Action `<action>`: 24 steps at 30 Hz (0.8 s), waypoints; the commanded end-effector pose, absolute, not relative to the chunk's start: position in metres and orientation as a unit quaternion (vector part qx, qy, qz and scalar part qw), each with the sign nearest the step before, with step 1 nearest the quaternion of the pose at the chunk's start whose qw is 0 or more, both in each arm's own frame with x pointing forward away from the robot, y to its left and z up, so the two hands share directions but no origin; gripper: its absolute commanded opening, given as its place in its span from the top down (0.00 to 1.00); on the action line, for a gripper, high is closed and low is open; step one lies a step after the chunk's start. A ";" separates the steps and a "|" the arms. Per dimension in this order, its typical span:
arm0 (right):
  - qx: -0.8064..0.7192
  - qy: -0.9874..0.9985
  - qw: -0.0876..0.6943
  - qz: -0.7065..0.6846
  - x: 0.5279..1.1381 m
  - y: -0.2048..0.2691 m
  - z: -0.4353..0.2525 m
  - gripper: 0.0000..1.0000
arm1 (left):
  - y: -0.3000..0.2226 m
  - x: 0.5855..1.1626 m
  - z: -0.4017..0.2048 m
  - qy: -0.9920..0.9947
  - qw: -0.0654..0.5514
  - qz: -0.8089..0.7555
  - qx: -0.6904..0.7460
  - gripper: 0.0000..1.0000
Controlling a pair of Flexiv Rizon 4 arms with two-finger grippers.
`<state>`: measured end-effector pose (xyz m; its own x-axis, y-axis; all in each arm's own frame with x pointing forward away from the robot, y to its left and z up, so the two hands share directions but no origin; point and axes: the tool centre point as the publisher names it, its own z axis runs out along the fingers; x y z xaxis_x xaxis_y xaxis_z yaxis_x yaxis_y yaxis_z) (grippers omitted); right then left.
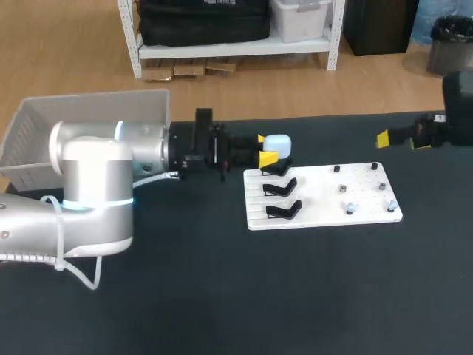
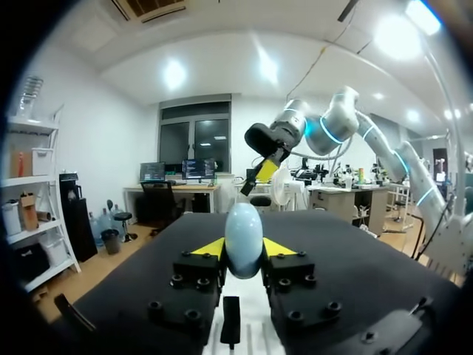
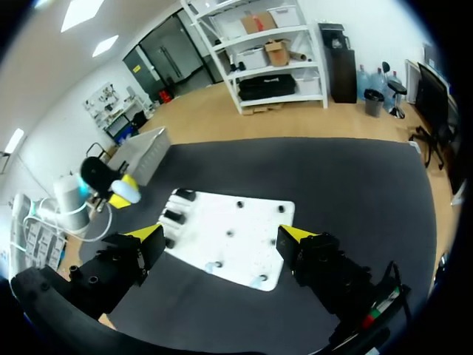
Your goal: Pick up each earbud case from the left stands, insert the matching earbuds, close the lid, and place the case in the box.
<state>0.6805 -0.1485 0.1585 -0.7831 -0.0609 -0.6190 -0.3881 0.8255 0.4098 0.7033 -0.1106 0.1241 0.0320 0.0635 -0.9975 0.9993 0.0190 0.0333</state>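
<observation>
A pale blue earbud case (image 1: 277, 143) sits between the yellow tips of my left gripper (image 1: 266, 148), which is shut on it from both sides. It is held just behind the rearmost black stand (image 1: 279, 168) of the white board (image 1: 325, 194). Two more black stands (image 1: 282, 200) stand bare. In the left wrist view the case (image 2: 244, 238) stands upright between the fingers. Small earbuds (image 1: 352, 208) rest on the board's right half. My right gripper (image 1: 403, 140) hangs open, far right, above the bare table beyond the board (image 3: 229, 237), holding nothing.
A grey box (image 1: 89, 118) stands at the table's back left, behind my left arm. Small dark pegs (image 1: 338, 169) dot the board's right half. The black table (image 1: 222, 296) runs wide in front of the board.
</observation>
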 end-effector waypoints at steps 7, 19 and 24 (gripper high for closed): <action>-0.176 0.899 0.284 0.284 0.656 -0.106 0.175 0.00 | -0.120 0.705 0.118 0.511 0.488 -0.480 0.520 1.00; -0.225 0.900 0.285 0.240 0.642 -0.072 0.171 0.00 | -0.124 0.710 0.114 0.508 0.483 -0.483 0.525 1.00; -0.231 0.901 0.283 0.234 0.642 -0.061 0.169 0.00 | -0.125 0.710 0.113 0.508 0.481 -0.484 0.525 1.00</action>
<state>0.6417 -0.0687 0.1704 -0.7312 -0.2848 -0.6199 -0.5696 0.7549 0.3250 0.7063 -0.1240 0.1144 0.0156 0.0671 -0.9976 0.9998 -0.0119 0.0149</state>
